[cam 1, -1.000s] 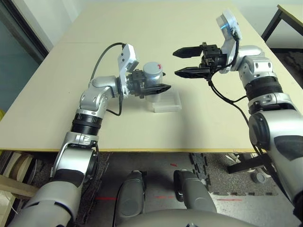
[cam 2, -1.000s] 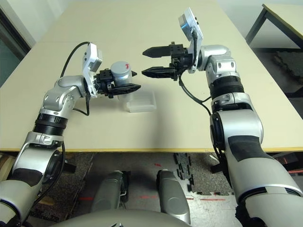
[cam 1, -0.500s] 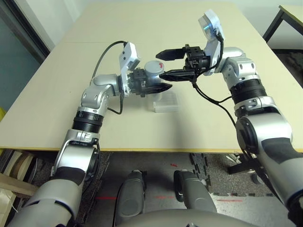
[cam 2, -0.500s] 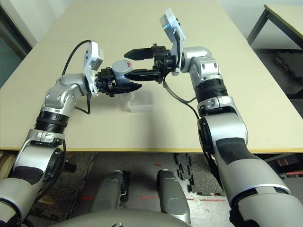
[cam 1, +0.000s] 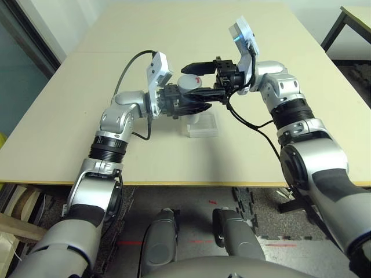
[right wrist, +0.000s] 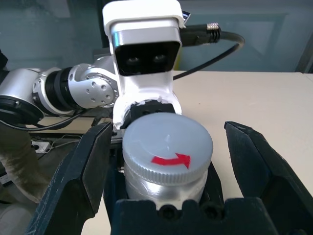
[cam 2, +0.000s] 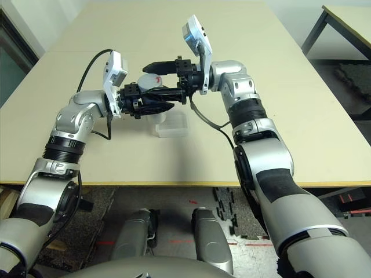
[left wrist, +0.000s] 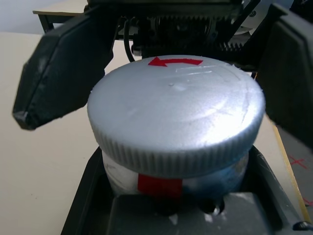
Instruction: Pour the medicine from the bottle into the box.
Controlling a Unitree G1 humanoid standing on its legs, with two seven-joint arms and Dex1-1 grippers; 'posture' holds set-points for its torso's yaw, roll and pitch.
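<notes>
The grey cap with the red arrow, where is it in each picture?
Left eye view: cap upper middle, between both arms.
Right eye view: cap upper left of middle.
Left wrist view: cap in the centre, close up.
Right wrist view: cap low centre, between open black fingers.
Shared landmark: the red arrow on top of the cap.

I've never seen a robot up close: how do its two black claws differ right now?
The left gripper is shut on the small whitish-grey plastic bottle, holding it up above the cream table; the right gripper stands open, holding nothing. The left grips the bottle's body; the right's fingers flank its grey round cap with gaps either side. Both point level, facing each other.
</notes>
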